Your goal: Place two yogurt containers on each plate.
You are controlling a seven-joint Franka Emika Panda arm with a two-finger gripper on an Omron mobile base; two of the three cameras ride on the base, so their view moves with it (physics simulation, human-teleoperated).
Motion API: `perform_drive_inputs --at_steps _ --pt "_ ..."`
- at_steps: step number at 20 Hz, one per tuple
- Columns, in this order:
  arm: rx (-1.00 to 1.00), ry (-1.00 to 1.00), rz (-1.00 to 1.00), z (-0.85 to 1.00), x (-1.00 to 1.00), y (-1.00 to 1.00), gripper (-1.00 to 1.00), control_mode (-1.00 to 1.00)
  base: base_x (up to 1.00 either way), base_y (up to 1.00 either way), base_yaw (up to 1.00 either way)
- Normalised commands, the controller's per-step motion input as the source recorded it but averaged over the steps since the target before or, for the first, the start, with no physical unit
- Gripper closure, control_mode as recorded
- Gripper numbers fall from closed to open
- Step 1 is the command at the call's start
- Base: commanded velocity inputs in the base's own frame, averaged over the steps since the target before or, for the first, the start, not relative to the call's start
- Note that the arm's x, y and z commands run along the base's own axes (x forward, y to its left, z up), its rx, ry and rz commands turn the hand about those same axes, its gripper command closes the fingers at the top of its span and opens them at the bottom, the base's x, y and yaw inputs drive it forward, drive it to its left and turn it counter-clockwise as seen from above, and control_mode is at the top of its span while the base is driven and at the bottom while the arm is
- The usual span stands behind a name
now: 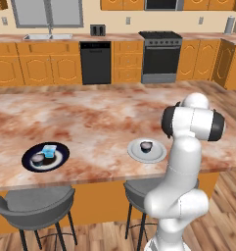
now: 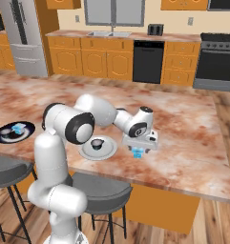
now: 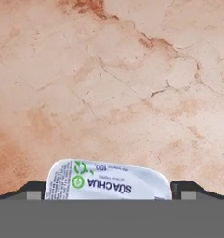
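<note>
A pale blue yogurt container [image 3: 108,181] with a white printed lid rests on the marble counter, just right of the light grey plate [image 2: 107,151]. My gripper [image 2: 138,150] points down over this container [image 2: 137,153]; it is closed on the cup, with one dark fingertip [image 3: 35,190] on each side. A dark round yogurt container [image 2: 96,143] stands on the grey plate [image 1: 156,154]. At the counter's left, the black-navy plate [image 1: 60,158] carries a pale blue container [image 1: 49,150] and a dark round one [image 1: 37,158].
Two grey stools [image 1: 36,203] stand under the counter's near edge [image 1: 90,177]. The marble top stretches wide behind both plates. A sink, a dishwasher and a stove line the far wall.
</note>
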Motion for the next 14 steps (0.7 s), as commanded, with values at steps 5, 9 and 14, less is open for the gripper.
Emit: perform_drive_inputs --at_steps 5,9,14 --pt "0.00 -0.01 -0.04 -0.01 0.00 0.00 -1.00 -1.00 0.00 0.00 0.00" --pt "0.00 0.01 -0.01 -0.37 0.00 0.00 -1.00 -1.00 0.00 0.00 0.00" --pt "0.00 0.02 0.00 -0.48 0.00 -0.02 -1.00 -1.00 0.00 0.00 0.00"
